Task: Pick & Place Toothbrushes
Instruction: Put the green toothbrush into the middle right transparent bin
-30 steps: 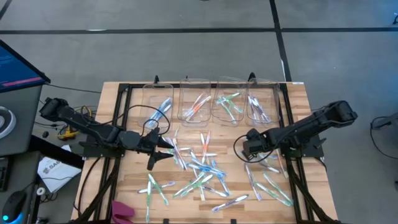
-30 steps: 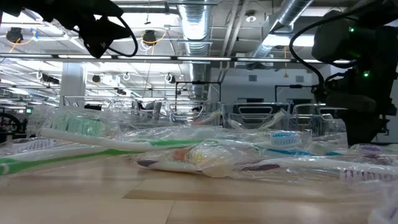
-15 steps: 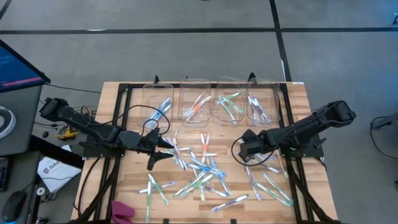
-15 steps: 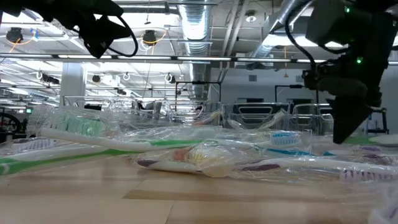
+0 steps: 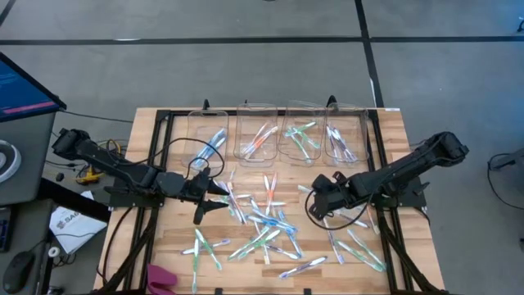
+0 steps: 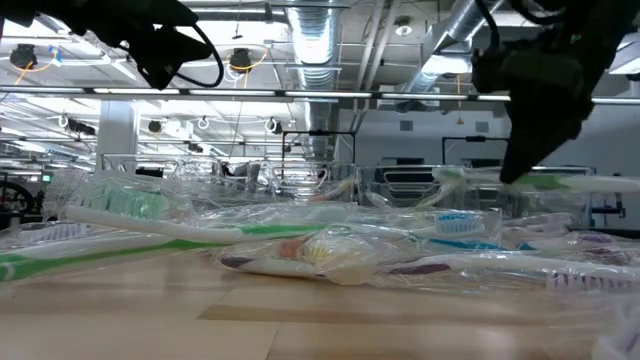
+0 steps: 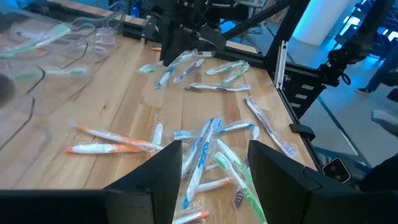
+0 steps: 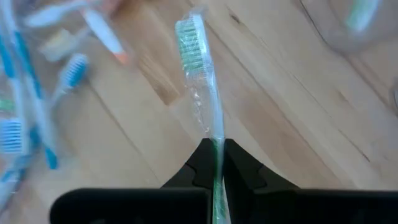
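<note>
- Pinching a green toothbrush [image 8: 203,93] by its handle, the right gripper [image 8: 216,163] is holding it clear of the wooden table [image 5: 147,147], bristle end pointing left, so it is probably about to be carried off for sorting.
- Seen from above, this gripper is hanging right of the middle pile, just near of the row of clear bins [image 5: 278,135] along the far edge.
- The bins are already holding brushes seemingly grouped by colour; green ones are lying in the third bin from the left, the likely target.
- Many toothbrushes [image 5: 262,225] are lying scattered over the table's centre and near right, so much sorting is remaining.
- The left gripper [image 7: 211,163] is waiting with fingers wide apart and empty, left of the pile, aimed at the brushes below it.
</note>
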`<state>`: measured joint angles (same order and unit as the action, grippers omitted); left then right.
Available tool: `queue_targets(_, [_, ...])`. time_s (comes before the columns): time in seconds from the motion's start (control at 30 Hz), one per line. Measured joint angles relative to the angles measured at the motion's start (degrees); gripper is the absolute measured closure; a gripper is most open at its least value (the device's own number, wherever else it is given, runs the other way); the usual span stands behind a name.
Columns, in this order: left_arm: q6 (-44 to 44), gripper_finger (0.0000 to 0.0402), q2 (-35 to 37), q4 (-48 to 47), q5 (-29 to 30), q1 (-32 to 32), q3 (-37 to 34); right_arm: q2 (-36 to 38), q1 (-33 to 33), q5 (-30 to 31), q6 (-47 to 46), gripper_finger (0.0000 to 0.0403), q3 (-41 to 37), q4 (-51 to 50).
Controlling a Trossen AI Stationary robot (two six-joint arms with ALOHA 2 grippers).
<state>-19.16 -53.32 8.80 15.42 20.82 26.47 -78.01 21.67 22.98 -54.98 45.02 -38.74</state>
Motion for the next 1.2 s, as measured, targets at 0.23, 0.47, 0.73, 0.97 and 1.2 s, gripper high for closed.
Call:
queue_targets(0.23, [5.99, 0.0224, 0.0, 1.69, -0.08, 0.0, 0.01, 0.04, 2.27, 4.44, 1.66, 0.0398, 2.74, 0.39])
queue_targets(0.47, [12.62, 0.0224, 0.0, 3.68, -0.15, 0.0, 0.01, 0.04, 3.49, 7.15, 6.29, 0.0398, 7.11, -0.01])
queue_targets(0.73, [12.92, 0.0224, 0.0, 4.2, -0.13, 0.0, 0.01, 0.08, 3.32, 8.35, 17.12, 0.0398, 19.19, -3.8])
queue_targets(0.97, [12.87, 0.0224, 0.0, 4.28, 0.09, 0.0, 0.01, 0.08, 1.63, 9.06, 21.23, 0.0397, 31.56, -13.01])
queue_targets(1.2, [12.47, 0.0224, 0.0, 4.28, 0.08, 0.0, 0.01, 0.13, -5.06, 10.25, 27.06, 0.0398, 40.42, -17.73])
